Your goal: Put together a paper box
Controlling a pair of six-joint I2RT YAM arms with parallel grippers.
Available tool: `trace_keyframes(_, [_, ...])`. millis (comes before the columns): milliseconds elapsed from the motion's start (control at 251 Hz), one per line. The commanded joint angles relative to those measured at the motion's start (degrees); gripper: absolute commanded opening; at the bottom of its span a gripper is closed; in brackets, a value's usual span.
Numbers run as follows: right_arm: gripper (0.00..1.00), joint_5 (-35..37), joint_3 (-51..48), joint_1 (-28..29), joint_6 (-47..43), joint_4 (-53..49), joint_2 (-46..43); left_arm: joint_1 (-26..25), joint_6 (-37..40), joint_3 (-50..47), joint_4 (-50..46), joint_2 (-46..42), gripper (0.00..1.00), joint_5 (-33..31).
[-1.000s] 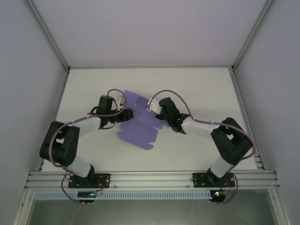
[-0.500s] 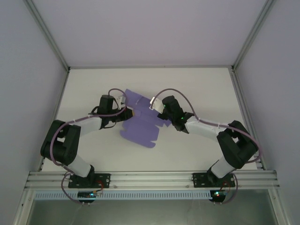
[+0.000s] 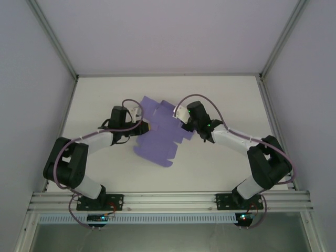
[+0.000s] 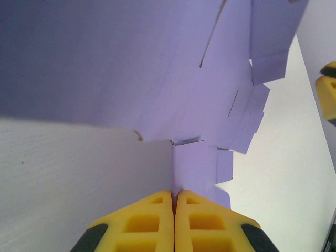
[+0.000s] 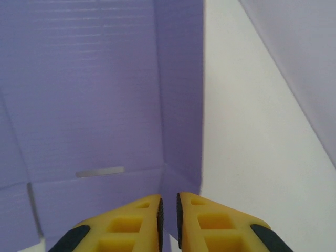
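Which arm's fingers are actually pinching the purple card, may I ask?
The left arm's fingers, shut on a flap of the paper box; the right arm's fingers stand parted, gripping nothing.

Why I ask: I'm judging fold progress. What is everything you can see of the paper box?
The paper box is a lavender die-cut sheet of thin, ribbed card with creases, slits and tabs, not yet box-shaped. It lies partly lifted off the white table. The left claw is shut on a flap at its left edge; the right claw, jaws barely parted, sits at a folded-up side panel on its right; contact there is unclear.
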Motion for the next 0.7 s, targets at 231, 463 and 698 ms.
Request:
trace_keyframes(231, [0.37,-10.9,5.8,-4.5,4.2,-9.0,2.9,-0.3,5.5,-2.2,1.4,-3.7,0.00,4.6])
trace_keyframes(463, [0.47,-17.0,7.0,-8.9,4.8,-9.7,2.8,-0.3,7.1,-2.3,0.2,-4.7,0.00,5.1])
trace_keyframes(698, [0.36,-25.8,13.1,-10.3,4.8,-16.9,8.7,-0.4,7.4,-2.1,0.6,-4.8,0.00,6.0])
